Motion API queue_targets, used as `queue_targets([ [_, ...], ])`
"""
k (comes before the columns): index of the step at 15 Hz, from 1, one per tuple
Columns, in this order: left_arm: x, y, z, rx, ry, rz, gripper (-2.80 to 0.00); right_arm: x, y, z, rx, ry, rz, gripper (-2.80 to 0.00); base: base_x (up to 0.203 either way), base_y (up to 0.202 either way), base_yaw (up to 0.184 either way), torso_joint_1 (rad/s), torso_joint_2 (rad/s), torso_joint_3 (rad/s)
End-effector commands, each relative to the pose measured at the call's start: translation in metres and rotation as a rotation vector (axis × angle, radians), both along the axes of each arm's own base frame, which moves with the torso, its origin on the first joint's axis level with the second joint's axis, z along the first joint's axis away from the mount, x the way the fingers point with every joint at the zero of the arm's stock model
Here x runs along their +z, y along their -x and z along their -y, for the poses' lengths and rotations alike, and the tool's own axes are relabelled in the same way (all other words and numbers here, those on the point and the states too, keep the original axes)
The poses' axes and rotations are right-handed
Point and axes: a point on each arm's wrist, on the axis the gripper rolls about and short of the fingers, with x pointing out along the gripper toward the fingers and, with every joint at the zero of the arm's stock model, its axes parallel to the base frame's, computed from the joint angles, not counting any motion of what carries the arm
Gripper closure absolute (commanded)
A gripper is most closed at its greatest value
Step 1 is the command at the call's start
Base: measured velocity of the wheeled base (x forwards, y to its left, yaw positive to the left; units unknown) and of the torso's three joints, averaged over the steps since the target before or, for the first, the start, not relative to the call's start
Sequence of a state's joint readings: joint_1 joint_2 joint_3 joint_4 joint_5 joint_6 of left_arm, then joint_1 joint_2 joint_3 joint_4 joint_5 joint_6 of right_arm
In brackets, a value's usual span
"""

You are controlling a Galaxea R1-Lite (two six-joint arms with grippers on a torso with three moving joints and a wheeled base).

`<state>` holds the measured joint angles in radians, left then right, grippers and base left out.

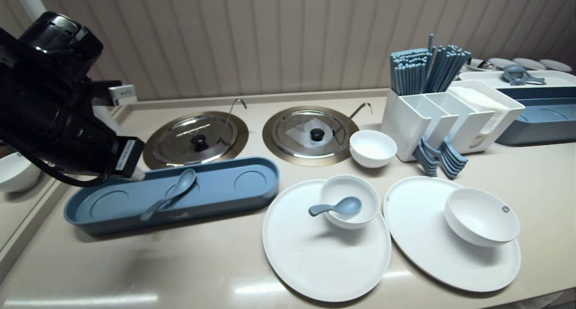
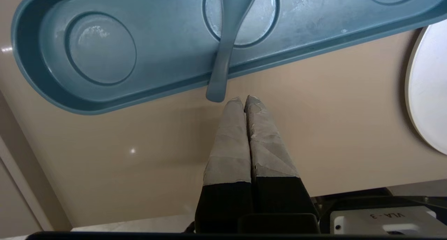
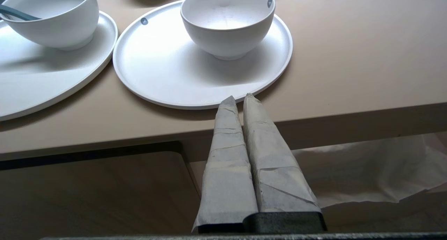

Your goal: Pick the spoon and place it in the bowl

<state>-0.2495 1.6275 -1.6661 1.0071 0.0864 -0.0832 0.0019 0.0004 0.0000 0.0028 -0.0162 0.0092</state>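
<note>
L gripper (image 2: 243, 99) is hanging over the worktop (image 2: 139, 156) nr its left edge, fingers pressed together, holding nothing. Its tips are sitting well above the handle end of the spoon (image 2: 227, 41). The spoon is lying in the blue tray (image 2: 42, 75), handle poking over the front rim. R gripper (image 3: 239, 100) is hanging over the worktop's front edge, fingers together too, empty.

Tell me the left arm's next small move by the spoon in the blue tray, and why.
Probably open the fingers. The left gripper is shut, its tips well above the handle end of the spoon, which overhangs the rim of the blue tray; shut, it cannot straddle the handle. The right gripper sits parked at the edge of the table.
</note>
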Motion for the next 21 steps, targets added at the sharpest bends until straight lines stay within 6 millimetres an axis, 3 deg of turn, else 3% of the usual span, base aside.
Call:
queue_targets([
  [1, -0.005, -0.009, 0.002, 0.000, -0.002, -0.013, 0.00, 0.000, 0.000, 0.000, 0.000, 0.000, -0.001, 0.00, 0.000, 0.080, 0.011, 0.002, 0.00, 0.002],
  [10, -0.039, -0.044, 0.001, 0.050, -0.110, -0.093, 0.00, 0.000, 0.000, 0.000, 0.000, 0.000, -0.001, 0.00, 0.000, 0.000, 0.000, 0.000, 0.00, 0.000],
  [14, -0.045, -0.050, 0.002, 0.045, -0.111, -0.115, 0.00, 0.000, 0.000, 0.000, 0.000, -0.002, -0.001, 0.00, 0.000, 0.000, 0.000, 0.000, 0.00, 0.000],
  [15, -0.046, -0.049, 0.002, 0.043, -0.112, -0.118, -1.81, 0.000, 0.000, 0.000, 0.000, -0.002, -0.001, 0.00, 0.000, 0.000, 0.000, 0.000, 0.00, 0.000],
  [16, -0.043, -0.048, 0.002, 0.043, -0.104, -0.109, -2.80, 0.000, 0.000, 0.000, 0.000, -0.002, -0.001, 0.00, 0.000, 0.000, 0.000, 0.000, 0.00, 0.000],
  [19, -0.036, -0.043, 0.002, 0.026, -0.080, -0.091, -2.80, 0.000, 0.000, 0.000, 0.000, -0.002, -0.001, 0.00, 0.000, 0.000, 0.000, 0.000, 0.00, 0.000],
  [21, -0.043, -0.048, 0.003, 0.023, -0.088, -0.115, -2.80, 0.000, 0.000, 0.000, 0.000, -0.002, -0.001, 0.00, 0.000, 0.000, 0.000, 0.000, 0.00, 0.000],
])
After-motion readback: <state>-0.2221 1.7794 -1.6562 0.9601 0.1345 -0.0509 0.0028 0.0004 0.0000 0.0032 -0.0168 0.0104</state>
